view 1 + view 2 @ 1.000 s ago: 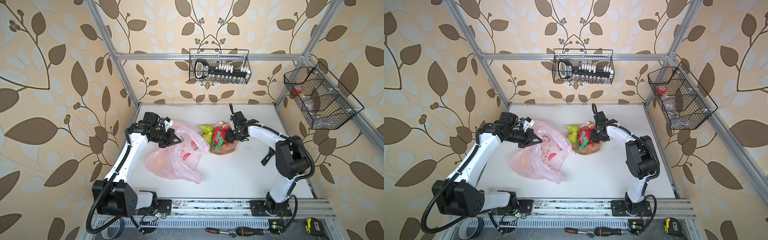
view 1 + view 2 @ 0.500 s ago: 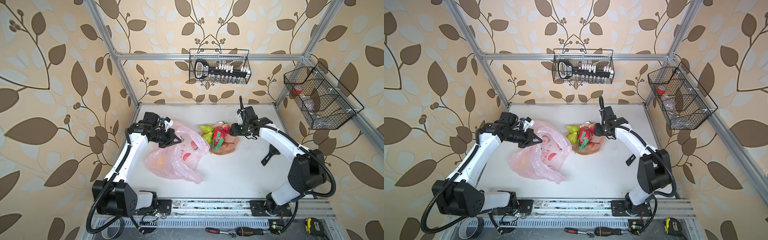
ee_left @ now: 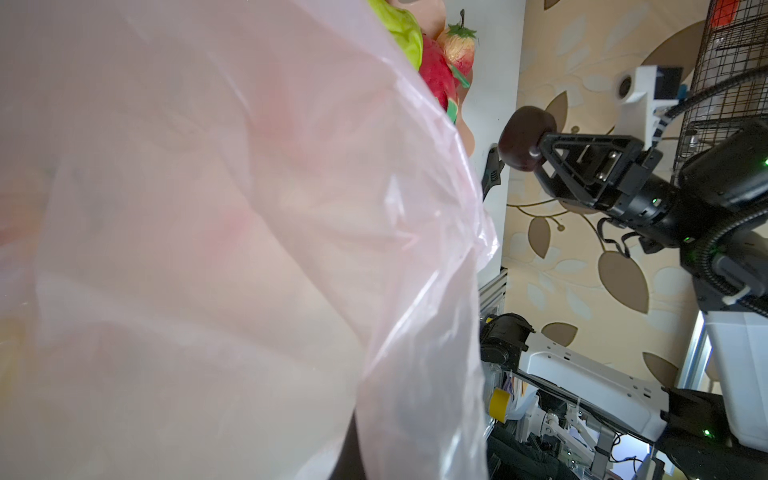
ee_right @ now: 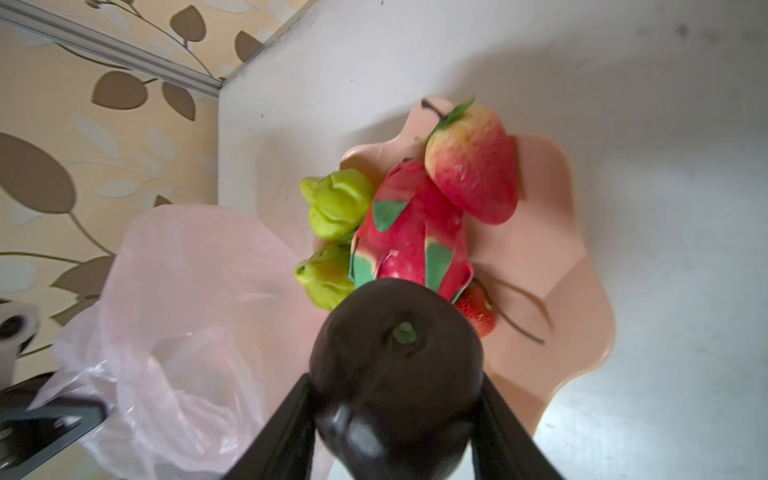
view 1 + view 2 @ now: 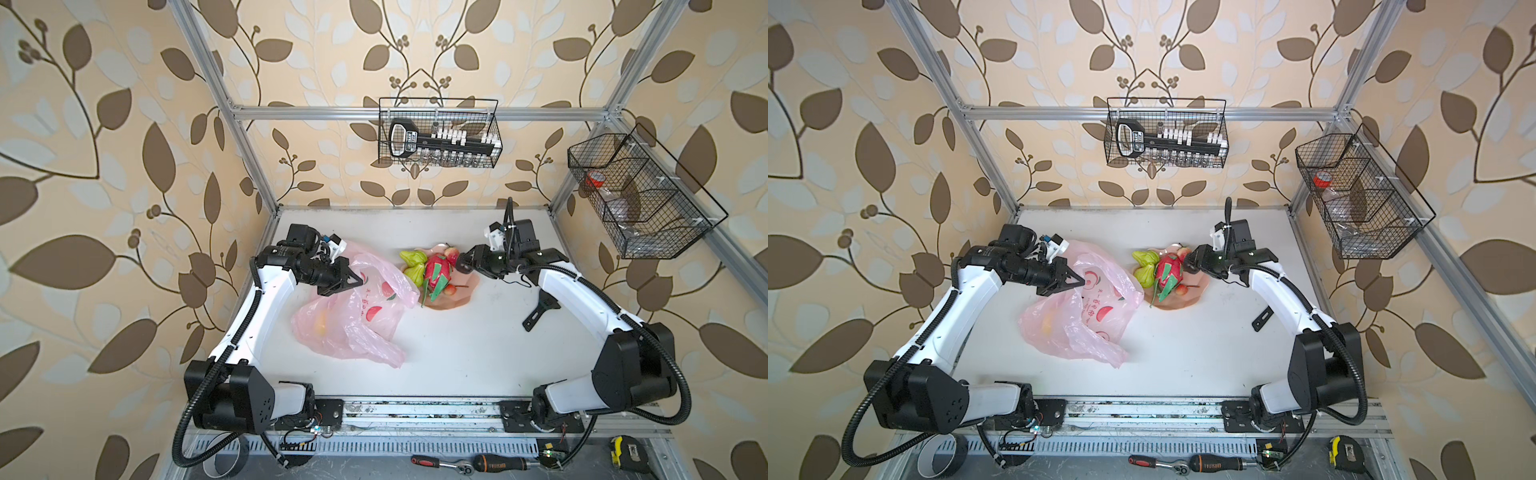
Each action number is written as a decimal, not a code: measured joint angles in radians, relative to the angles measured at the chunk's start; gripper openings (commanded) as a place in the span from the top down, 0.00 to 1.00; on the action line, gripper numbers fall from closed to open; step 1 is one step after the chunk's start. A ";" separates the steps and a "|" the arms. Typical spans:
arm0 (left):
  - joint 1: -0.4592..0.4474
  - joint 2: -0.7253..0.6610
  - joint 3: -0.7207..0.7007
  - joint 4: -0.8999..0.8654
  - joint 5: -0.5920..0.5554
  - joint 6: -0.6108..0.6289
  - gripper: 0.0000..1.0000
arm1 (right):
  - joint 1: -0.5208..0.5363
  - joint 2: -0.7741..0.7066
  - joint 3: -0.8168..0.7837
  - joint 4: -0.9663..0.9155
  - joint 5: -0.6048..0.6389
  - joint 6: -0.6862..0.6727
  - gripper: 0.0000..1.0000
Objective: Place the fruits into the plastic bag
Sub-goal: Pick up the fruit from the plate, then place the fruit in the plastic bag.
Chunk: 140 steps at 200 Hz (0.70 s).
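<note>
Above the dish's 3 o'clock rim, right gripper (image 5: 461, 262) is clamped on the dark purple fruit (image 4: 397, 365), lifted clear of the peach dish (image 5: 465, 291). Wrist view confirms both fingers (image 4: 286, 419) squeezing the fruit's sides.

Left gripper (image 5: 360, 281) is pinched tight on the plastic bag (image 5: 353, 320) at its upper edge, holding film up; mouth seems to face 3 o'clock toward the dish, though how wide it gapes I cannot tell. One yellowish fruit shows through the film.

Key relation: bag mouth lies at 9 o'clock from the held fruit, with the dragon fruit (image 5: 437, 271) and green pears (image 5: 413, 264) piled between. Its long axis runs roughly 12 to 6. Right arm is the only carrier; left is busy.

Judgement: the carry needs height over the pile. Open table lies at 6 o'clock; the black bracket (image 5: 540, 313) sits at 4 o'clock, out of the path.
</note>
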 measured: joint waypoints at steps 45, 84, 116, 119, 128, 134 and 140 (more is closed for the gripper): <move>0.000 0.000 0.000 0.000 0.000 0.000 1.00 | 0.063 -0.215 -0.300 0.168 -0.100 0.224 0.60; 0.000 0.000 0.000 0.000 0.002 0.000 1.00 | 0.205 -0.328 -0.476 0.304 -0.101 0.397 0.61; 0.000 0.000 0.000 0.000 0.003 0.000 1.00 | 0.290 -0.338 -0.557 0.407 -0.082 0.505 0.63; 0.000 0.000 0.000 0.000 0.003 0.000 1.00 | 0.295 -0.338 -0.562 0.415 -0.080 0.512 0.63; 0.000 0.000 0.000 0.000 0.003 0.000 1.00 | 0.305 -0.336 -0.571 0.436 -0.074 0.534 0.63; 0.000 0.000 0.000 0.000 0.003 0.000 1.00 | 0.312 -0.334 -0.575 0.453 -0.070 0.547 0.63; 0.000 0.000 0.000 0.000 0.003 0.000 1.00 | 0.318 -0.330 -0.578 0.470 -0.066 0.560 0.64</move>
